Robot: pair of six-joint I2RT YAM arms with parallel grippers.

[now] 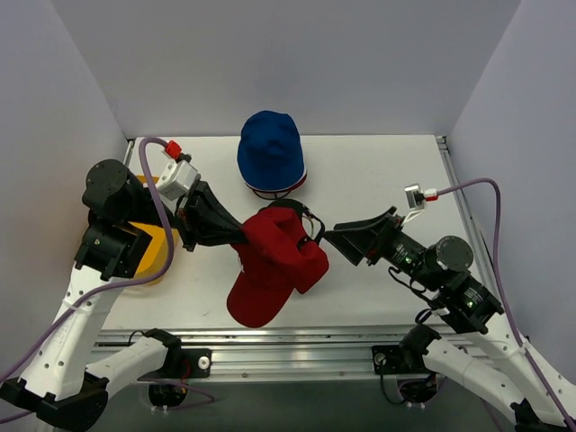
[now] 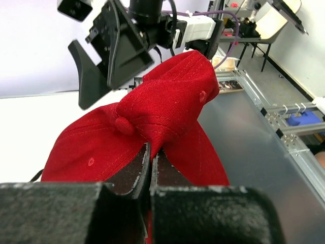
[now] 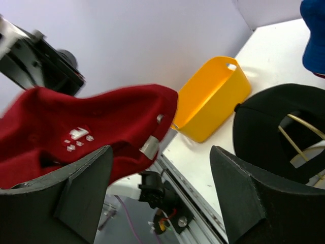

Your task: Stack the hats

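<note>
The red baseball cap (image 1: 273, 259) hangs at the middle of the table (image 1: 387, 180), crown up and brim drooping toward the near edge. It appears to be lifted clear of the surface. The left gripper (image 2: 151, 150) has its jaws pinched tight on the crown fabric, just below the top button. The right gripper (image 1: 335, 238) stands wide open just right of the cap. From the right wrist, the cap's rim sits in front of the gap between its fingers (image 3: 81, 178) without being held.

The blue hat (image 1: 270, 153) rests just beyond the cap on the far side of the table, crown up and apart from it. A yellow tub (image 3: 213, 96) lies at the left, under the left arm. A black cap lies on the table well below the right fingers.

The step in hand looks like carrying the red cap to be stacked. The next move calls for closing the right gripper on the red cap, then letting go with the left. A limp cap may fold or land skewed.
</note>
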